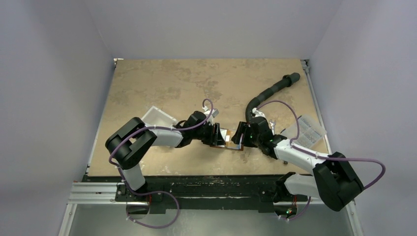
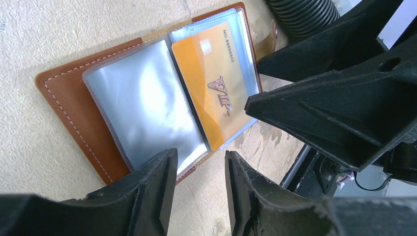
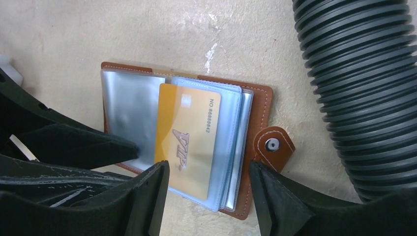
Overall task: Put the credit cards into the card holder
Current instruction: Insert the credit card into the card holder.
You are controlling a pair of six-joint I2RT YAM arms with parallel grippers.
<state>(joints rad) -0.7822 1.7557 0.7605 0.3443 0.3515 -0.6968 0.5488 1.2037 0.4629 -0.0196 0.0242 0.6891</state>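
The brown leather card holder (image 1: 227, 139) lies open on the table between both grippers, showing clear grey sleeves. It also shows in the left wrist view (image 2: 74, 93) and the right wrist view (image 3: 259, 101). An orange-gold card marked VIP (image 3: 189, 132) sits partly inside a sleeve on the snap-button side, with one long edge sticking out toward the fold; it also shows in the left wrist view (image 2: 216, 83). My left gripper (image 2: 200, 167) is open and empty at the holder's near edge. My right gripper (image 3: 209, 182) is open and empty, its jaws straddling the card's end.
A black corrugated hose (image 1: 270, 93) curves close behind the holder, and it fills the right of the right wrist view (image 3: 364, 88). A clear-and-white plastic box (image 1: 158, 117) lies to the left. A clear printed packet (image 1: 307, 130) lies to the right, near the table edge.
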